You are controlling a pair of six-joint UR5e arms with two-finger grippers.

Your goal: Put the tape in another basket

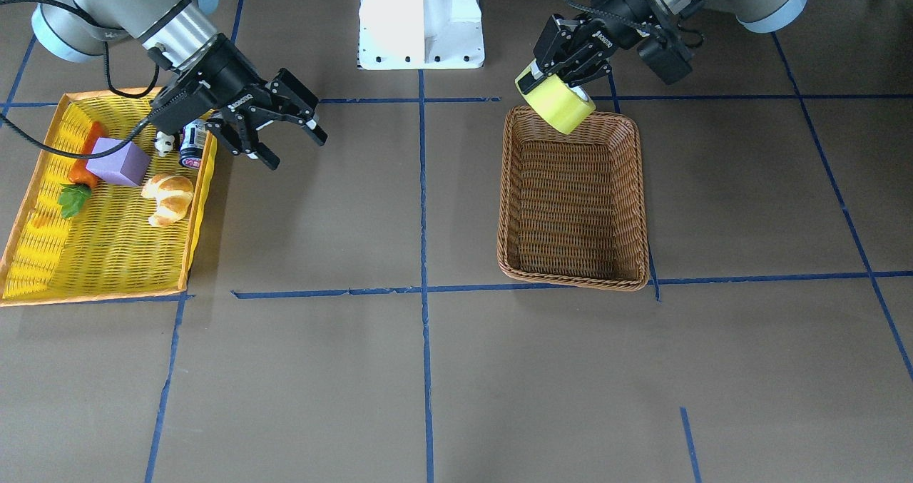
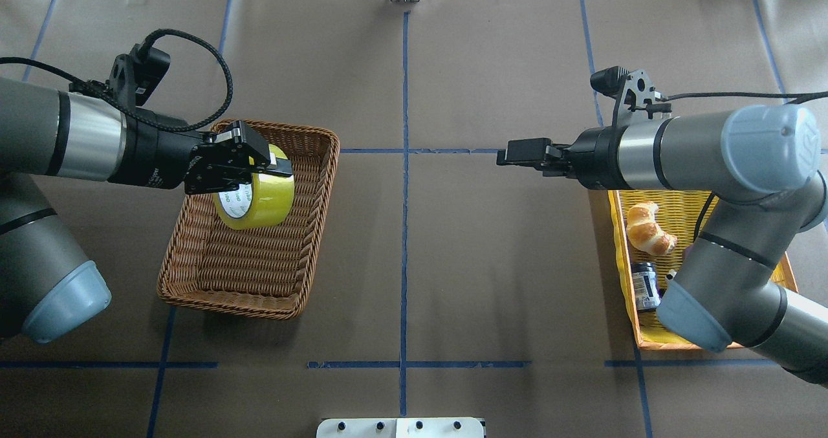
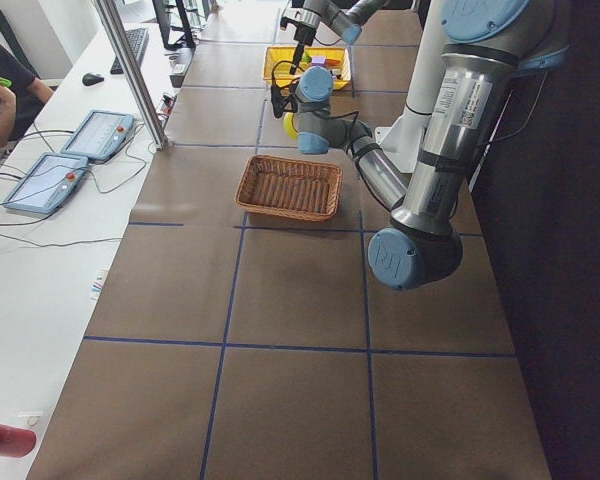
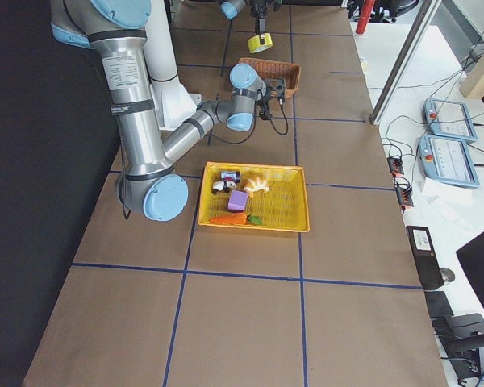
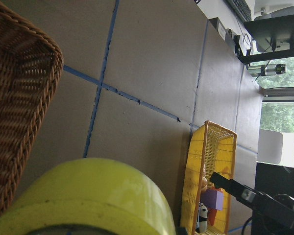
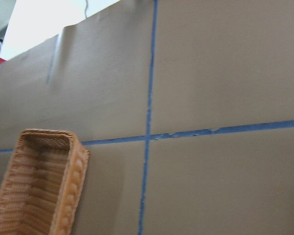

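The brown wicker basket (image 2: pixel 226 302) sits on the table. Above it hangs the tape (image 2: pixel 255 195), clamped between the fingers of the left gripper (image 2: pixel 268 166). Across the table, the right gripper (image 1: pixel 296 150) hovers with its jaws spread wide, beside the yellow basket (image 1: pixel 93 297).

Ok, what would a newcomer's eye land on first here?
The bright yellow-green roll of packing tape, held by the left gripper in the air over the robot-side end of the brown woven wicker basket. Then the bright yellow mesh basket on the robot's right, with a purple block and a croissant inside, and the open right gripper beside it.
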